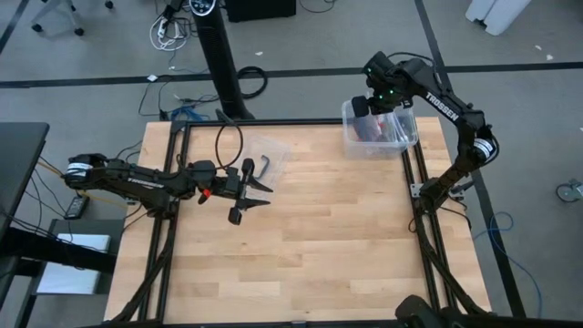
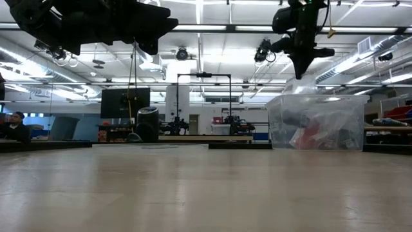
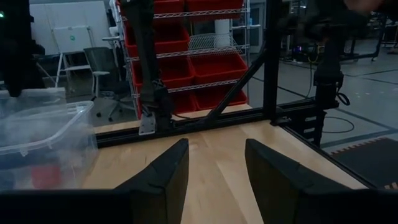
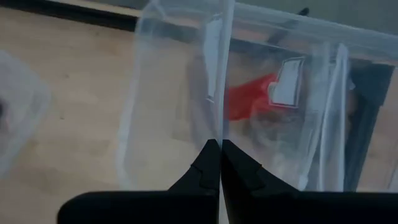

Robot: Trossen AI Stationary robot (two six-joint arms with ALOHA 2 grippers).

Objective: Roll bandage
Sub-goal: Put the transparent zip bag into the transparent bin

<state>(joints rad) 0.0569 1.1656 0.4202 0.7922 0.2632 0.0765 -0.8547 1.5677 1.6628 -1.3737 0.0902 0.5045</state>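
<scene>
My right gripper [image 1: 374, 102] hangs over the clear plastic bin [image 1: 405, 137] at the table's far right corner, pointing steeply down, shut on a clear plastic bag [image 4: 180, 106]. The bin holds a red item [image 4: 249, 99] and more clear plastic. My left gripper [image 1: 264, 195] stands open and level above the table's left part, pointing toward the right edge, with nothing between its fingers [image 3: 214, 162]. The bandage does not show plainly in any view. My right gripper pinches an upper edge of the clear bag [image 4: 219, 121] between its two fingertips. The fingers come from above, pointing steeply down. The bag hangs slack below them [image 2: 302, 85], and its lower part reaches down into the bin; whether it rests there I cannot tell.
A second clear plastic bag [image 1: 265, 148] lies flat on the table's far left part, with a small dark bent thing [image 1: 265, 165] on top of it. The black frame rails [image 1: 414, 173] run along the table's sides. Bare wood [image 1: 328, 237] fills the middle and the near half.
</scene>
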